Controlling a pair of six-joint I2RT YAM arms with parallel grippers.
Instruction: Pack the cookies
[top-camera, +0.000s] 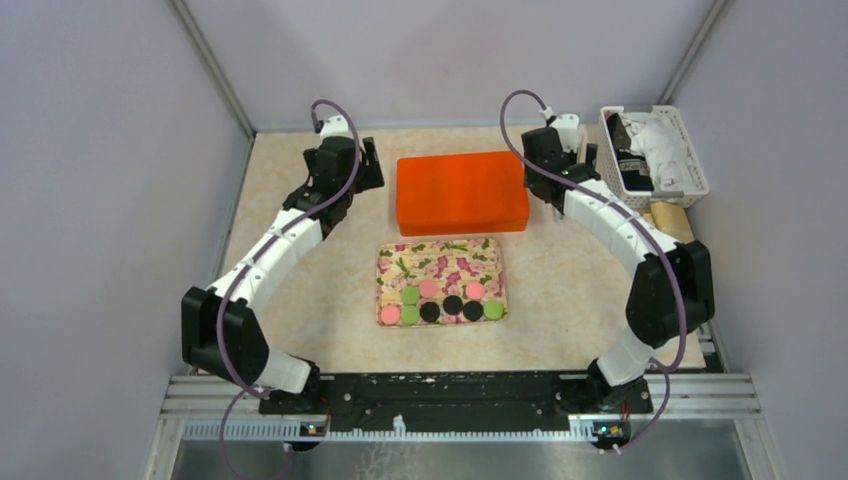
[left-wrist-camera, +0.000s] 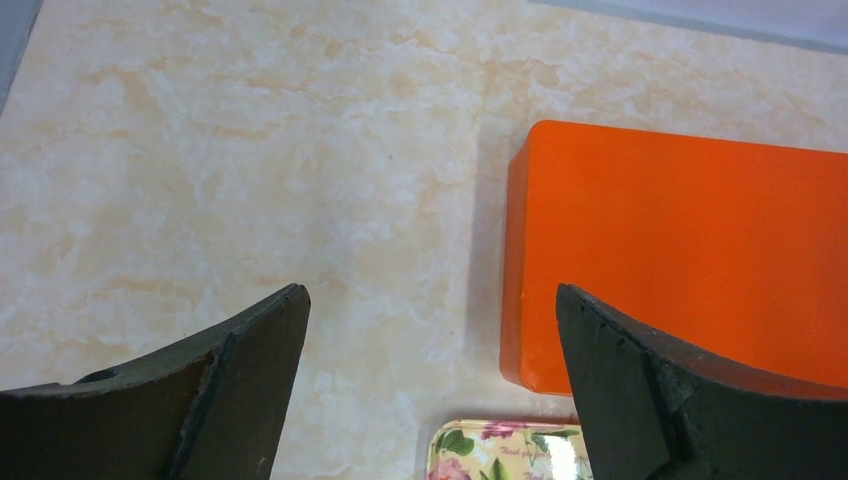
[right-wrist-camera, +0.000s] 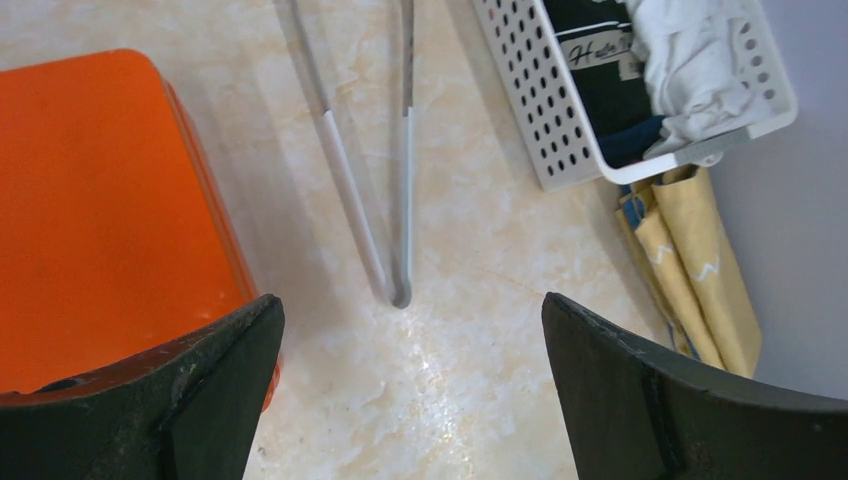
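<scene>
Several cookies, small round discs in green (top-camera: 410, 295), pink (top-camera: 429, 289) and black (top-camera: 452, 304), lie in two rows on the near half of the floral tray (top-camera: 440, 256) at the table's middle. A corner of the tray shows in the left wrist view (left-wrist-camera: 500, 452). My left gripper (top-camera: 366, 166) (left-wrist-camera: 430, 300) is open and empty, above bare table left of the orange box (top-camera: 462, 190). My right gripper (top-camera: 572, 156) (right-wrist-camera: 412, 305) is open and empty, right of the box. No orange cookies show.
The orange box also shows in both wrist views (left-wrist-camera: 690, 250) (right-wrist-camera: 90, 210). Metal tongs (right-wrist-camera: 385, 170) lie on the table ahead of the right gripper. A white basket (top-camera: 690, 170) (right-wrist-camera: 540, 110) with cloths stands at the back right, yellow fabric (right-wrist-camera: 690, 260) beside it.
</scene>
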